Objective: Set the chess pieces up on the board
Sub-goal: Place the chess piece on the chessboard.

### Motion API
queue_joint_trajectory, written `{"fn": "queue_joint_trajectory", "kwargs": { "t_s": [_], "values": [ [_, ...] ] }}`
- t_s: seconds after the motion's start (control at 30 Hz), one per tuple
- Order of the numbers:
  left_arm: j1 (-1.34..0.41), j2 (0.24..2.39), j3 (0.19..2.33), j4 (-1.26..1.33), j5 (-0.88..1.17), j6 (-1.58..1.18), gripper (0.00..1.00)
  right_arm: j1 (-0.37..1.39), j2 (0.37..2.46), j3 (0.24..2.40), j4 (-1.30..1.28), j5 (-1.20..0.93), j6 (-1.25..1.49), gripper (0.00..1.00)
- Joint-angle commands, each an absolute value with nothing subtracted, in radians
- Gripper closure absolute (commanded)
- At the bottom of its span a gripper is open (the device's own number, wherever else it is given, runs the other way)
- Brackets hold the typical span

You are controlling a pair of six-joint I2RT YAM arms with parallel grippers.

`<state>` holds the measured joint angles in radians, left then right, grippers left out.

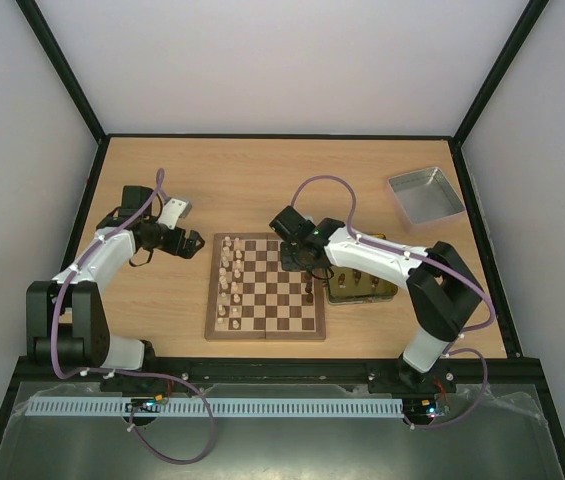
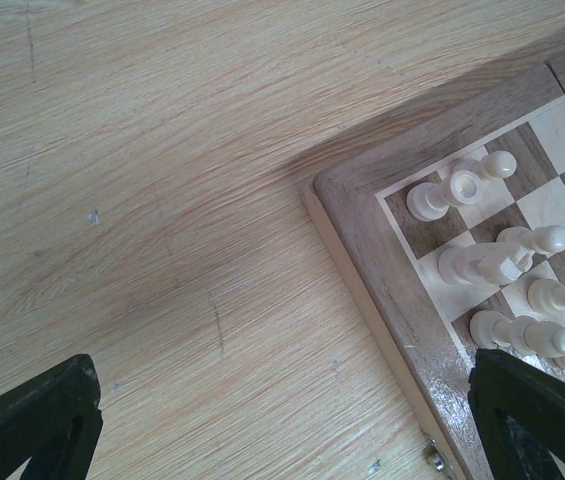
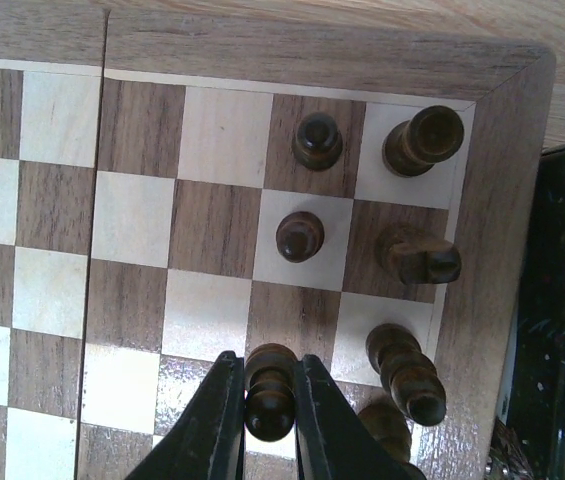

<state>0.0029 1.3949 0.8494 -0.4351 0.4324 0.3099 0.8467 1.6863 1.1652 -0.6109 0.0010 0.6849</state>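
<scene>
Pinching a dark brown wooden pawn [image 3: 270, 375], the right gripper [image 3: 269, 405] should set it upright mid-square on the checkered wooden board [image 3: 312, 55].

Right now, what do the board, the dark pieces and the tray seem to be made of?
The board looks like varnished wood: grain shows along its border. The dark pieces look like turned wood, stained brown and glossy. The tray seems metal: dull silver-grey, but too small to be sure.
</scene>
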Motion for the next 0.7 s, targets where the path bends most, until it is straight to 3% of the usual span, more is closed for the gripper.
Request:
{"fn": "queue_joint_trajectory", "kwargs": {
  "t_s": [0.0,0.67],
  "values": [
    [-0.002,1.405,0.844,-0.436,0.426,0.316,0.00,0.852,1.707,1.149,-0.597,0.015,0.690,0.89],
    [-0.002,1.411,0.843,-0.432,0.431,0.321,0.00,0.853,1.738,1.156,-0.599,0.023,0.683,0.89]
  ]
}}
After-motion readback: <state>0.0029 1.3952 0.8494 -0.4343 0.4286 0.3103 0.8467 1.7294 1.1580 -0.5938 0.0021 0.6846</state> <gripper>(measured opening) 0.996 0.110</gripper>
